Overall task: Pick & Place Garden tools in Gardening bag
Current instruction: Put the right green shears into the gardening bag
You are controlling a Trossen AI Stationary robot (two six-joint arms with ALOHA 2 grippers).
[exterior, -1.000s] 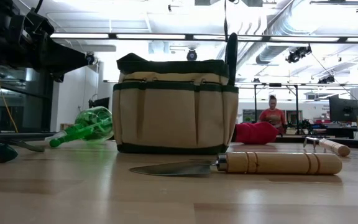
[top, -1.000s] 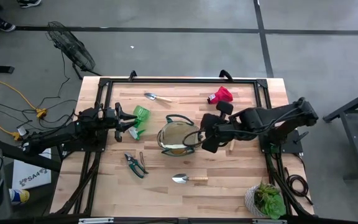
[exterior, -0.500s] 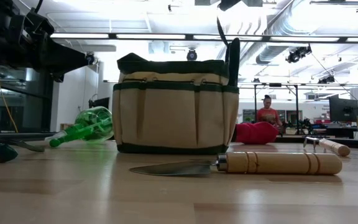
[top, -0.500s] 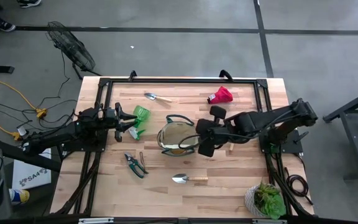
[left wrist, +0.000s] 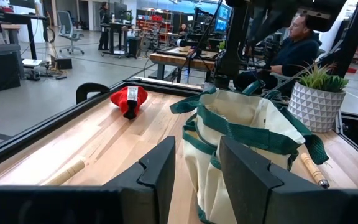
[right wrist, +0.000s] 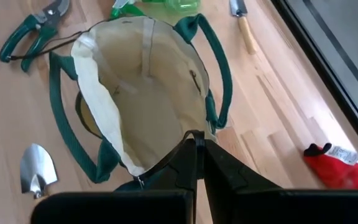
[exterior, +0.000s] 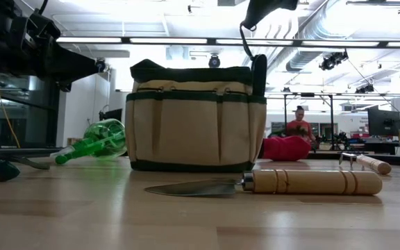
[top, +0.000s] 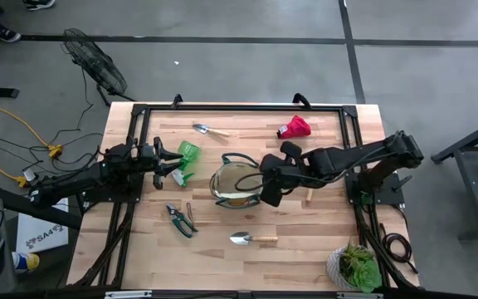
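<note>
Your right gripper (top: 265, 189), pressed together, sits over the gardening bag (top: 237, 184) at frame centre; your left gripper (top: 175, 163), fingers parted and holding nothing, waits at centre-left.

We see bright, even light from ceiling strip lights (exterior: 186, 40), which glare white in the low view and leave only soft, faint shadows on the wooden table (top: 322, 224). In that view the nearest table surface is blurred, and the room behind looks hazy. The left wrist view bends straight lines near its edges.
</note>
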